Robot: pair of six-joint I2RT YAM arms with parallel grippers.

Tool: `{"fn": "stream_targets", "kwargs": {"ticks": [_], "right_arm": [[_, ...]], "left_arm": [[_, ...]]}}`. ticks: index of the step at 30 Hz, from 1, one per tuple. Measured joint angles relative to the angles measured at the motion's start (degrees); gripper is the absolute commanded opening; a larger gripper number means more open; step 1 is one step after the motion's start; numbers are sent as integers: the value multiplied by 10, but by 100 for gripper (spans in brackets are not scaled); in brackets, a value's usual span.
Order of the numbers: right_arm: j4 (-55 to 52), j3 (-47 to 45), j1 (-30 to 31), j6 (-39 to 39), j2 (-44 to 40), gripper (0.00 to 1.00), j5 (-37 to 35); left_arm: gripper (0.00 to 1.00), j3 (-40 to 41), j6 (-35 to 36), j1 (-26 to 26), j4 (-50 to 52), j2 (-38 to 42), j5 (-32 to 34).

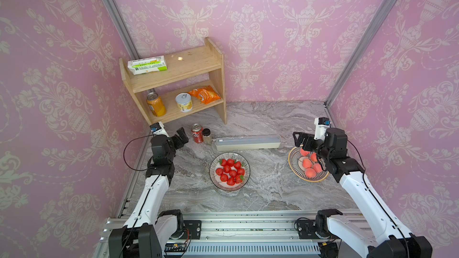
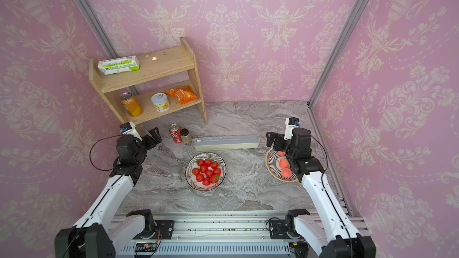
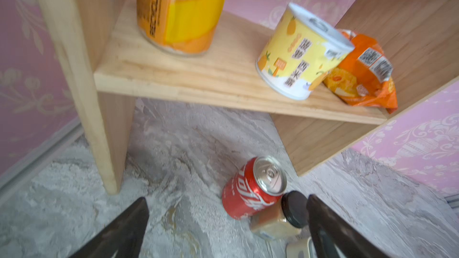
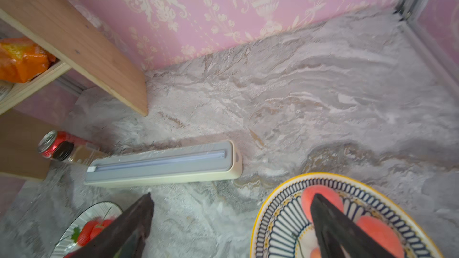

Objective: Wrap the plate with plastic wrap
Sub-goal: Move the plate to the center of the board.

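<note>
- The left arm (image 1: 151, 192) has glossy white shell links and matte black, boxy joint housings.
- The right arm (image 1: 367, 199) has the same white shells, dotted with small dark screw holes.
- A thin black cable (image 1: 125, 156) runs off the left arm.
- The left gripper (image 1: 182, 132) and right gripper (image 1: 298, 138) are black and blocky, with dark tapering fingers (image 3: 129, 229).
- A white camera block (image 1: 159, 128) with a blue insert sits at each wrist.

A long pale grey-white dispenser box (image 4: 164, 163) lies flat on the grey marbled bench (image 4: 323, 95), a red metal can (image 4: 56, 143) near one end.
</note>
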State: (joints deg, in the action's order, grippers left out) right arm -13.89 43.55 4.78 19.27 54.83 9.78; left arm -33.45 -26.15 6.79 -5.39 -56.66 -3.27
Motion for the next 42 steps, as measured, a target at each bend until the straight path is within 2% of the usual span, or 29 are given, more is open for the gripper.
{"fn": "stream_targets", "kwargs": {"ticks": [5,9,15,19,24,31,42], "right_arm": [[-72,-8,71,55,-13,100,46],[-93,-22,134,92,-2,100,66],[-92,-23,189,124,48,100,90],[-82,-23,202,137,75,100,101],[-68,-22,212,153,100,100,103],[-65,-4,215,155,128,100,99],[-62,20,215,155,177,100,92]], "left_arm": [[99,-4,-39,-29,199,61,-36],[99,-3,-63,-64,317,117,-54],[99,31,-127,-103,376,139,-129],[99,68,-182,-143,345,102,-191],[99,110,-259,-184,245,45,-245],[99,114,-318,-233,136,-21,-267],[99,86,-367,-334,22,-163,-271]]}}
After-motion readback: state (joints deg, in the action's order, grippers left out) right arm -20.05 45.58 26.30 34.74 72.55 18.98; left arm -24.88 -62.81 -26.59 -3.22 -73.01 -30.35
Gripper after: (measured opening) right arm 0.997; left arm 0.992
